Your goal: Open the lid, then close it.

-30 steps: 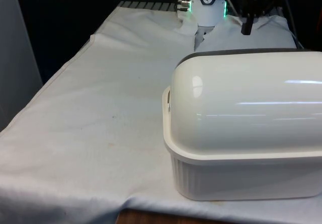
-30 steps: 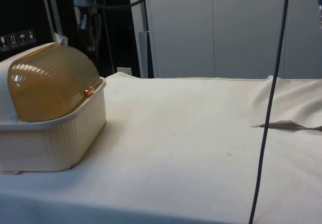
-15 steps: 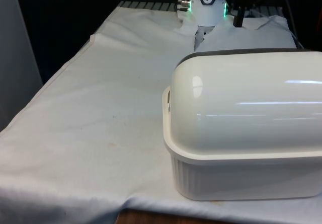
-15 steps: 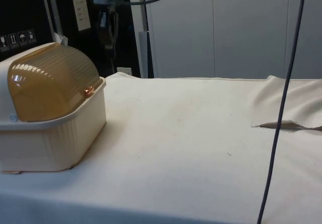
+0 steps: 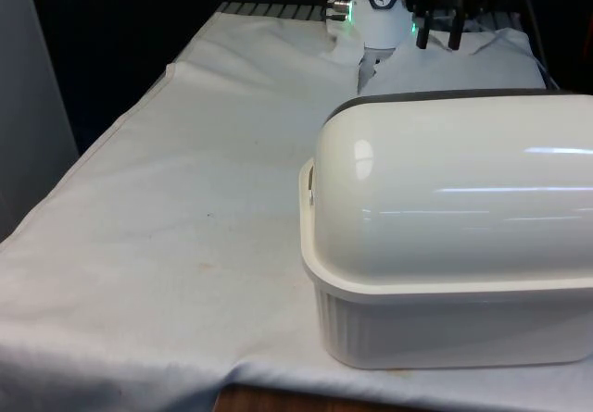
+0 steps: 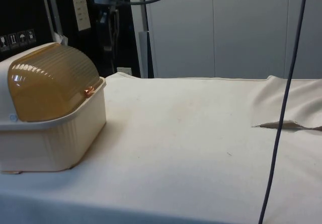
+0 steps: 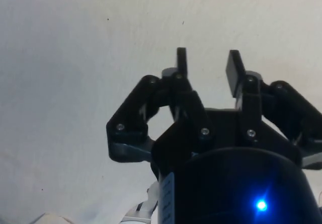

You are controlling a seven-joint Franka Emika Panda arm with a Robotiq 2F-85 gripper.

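We see the claw (image 5: 439, 34) raised above the far end of the worktop (image 5: 204, 181), with both black fingers (image 5: 422, 32) pointing down and a plain gap between them; nothing sits in that gap. In the wrist view the claw (image 7: 207, 68) shows the same condition: its two fingers (image 7: 181, 62) stand apart, spread, with bare white cloth (image 7: 75, 58) beyond them and no object between the pads. The bread box (image 5: 449, 236) stands on the worktop nearer the front camera than the claw and well below it, and the two are apart, with no contact. We note a cream ribbed base (image 5: 445, 324) carrying a rounded white shell whose glossy back faces the front camera, and a dark strip runs along the top edge of that shell. In the side view the bread box (image 6: 50, 108) rests on the cloth at the worktop's end, and its amber translucent roll-top lid (image 6: 53, 85) is down, covering the opening, with its lower edge meeting the rim of the base (image 6: 55, 143). A small amber tab (image 6: 88, 90) sits at that lower edge of the lid, just above the rim. A dark cable (image 6: 284, 103) hangs down across the side view, in front of the cloth (image 6: 201, 148), which lies wrinkled toward that side of the worktop.
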